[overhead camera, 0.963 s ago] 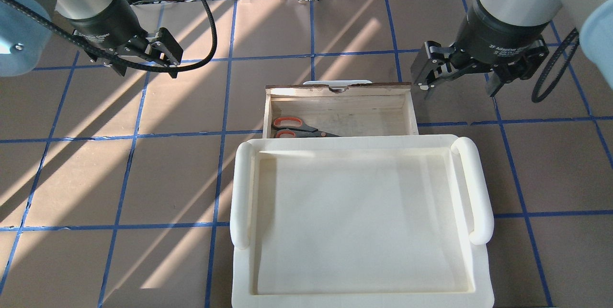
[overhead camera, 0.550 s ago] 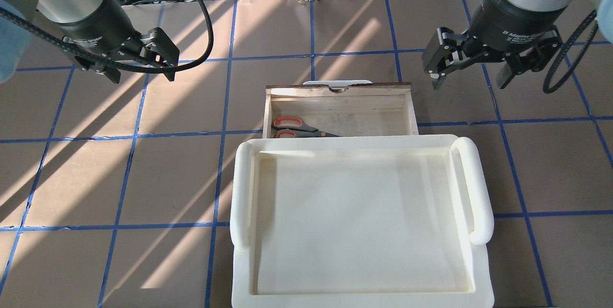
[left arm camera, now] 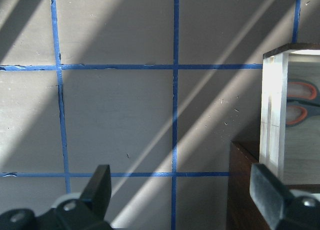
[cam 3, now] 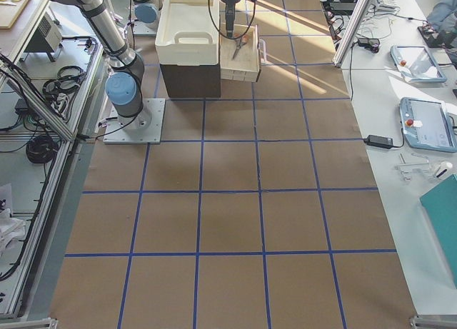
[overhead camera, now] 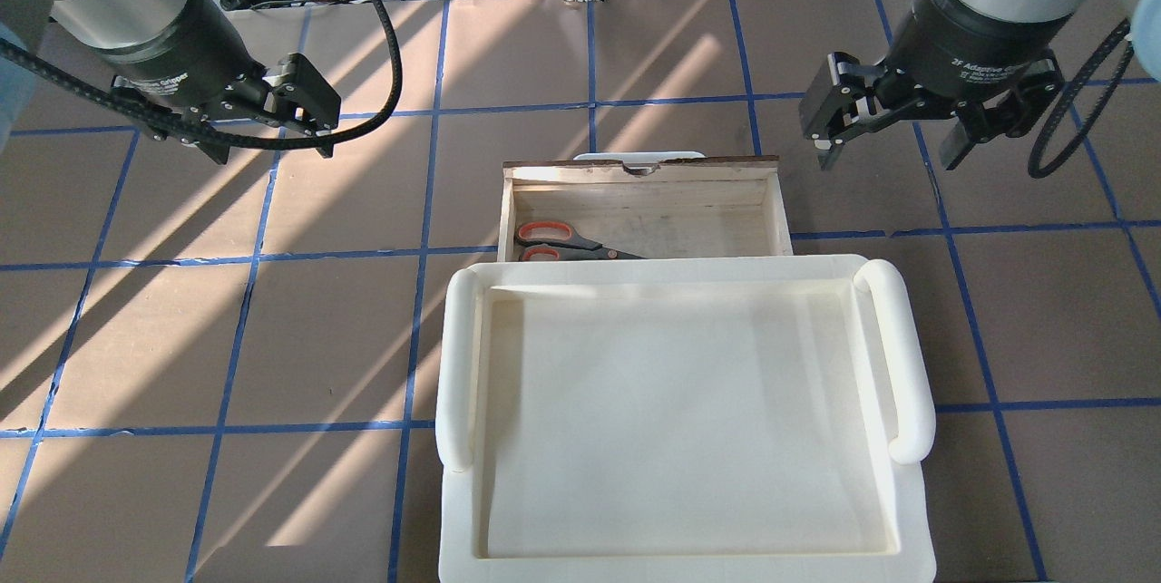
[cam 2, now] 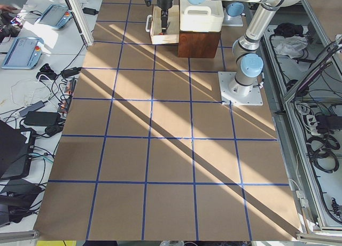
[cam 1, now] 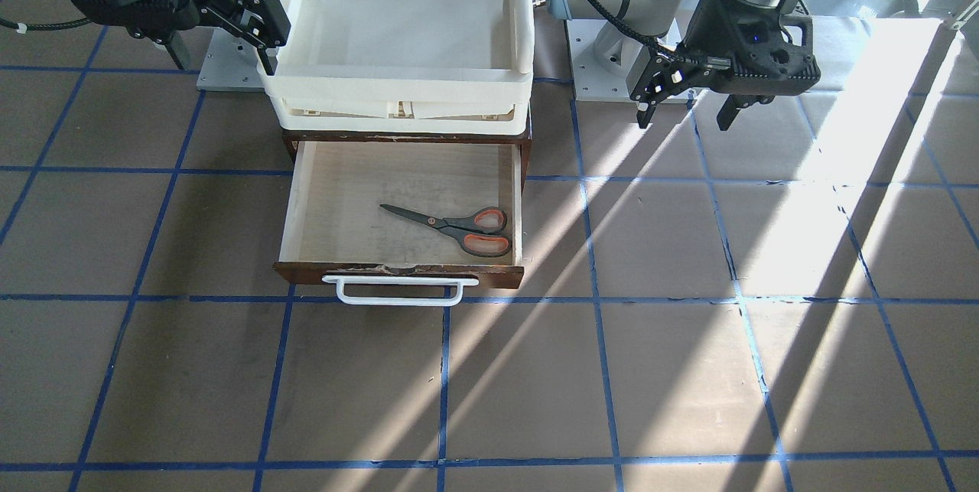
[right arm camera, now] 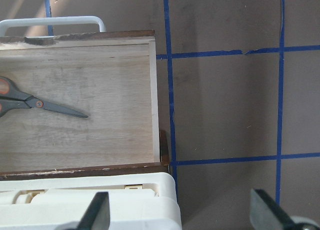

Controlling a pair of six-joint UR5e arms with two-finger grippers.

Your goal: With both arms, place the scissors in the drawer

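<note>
— Drawer (cam 1: 344, 193) status?
— Open. Scissors (cam 1: 459, 226) lie flat inside, near the front corner on the robot's left.
— Behind it?
— Cream tub (cam 1: 398, 86), seemingly atop the cabinet. Left gripper (overhead camera: 272, 148) and right gripper (overhead camera: 887, 161) hang either side, jaws wide, holding nothing.

My table (cam 1: 688, 369) is flat brown board w/ a blue tape grid (cam 1: 443, 381) across it, sun stripes running diag. over the squares. Directly on it: a dark brown cabinet (cam 3: 189, 79) on my side, its drawer (cam 1: 401, 275) pulled out above the board, and btwn two grey base plates, one (cam 2: 255, 98) at my left, one (cam 3: 153, 133) at my right.
</note>
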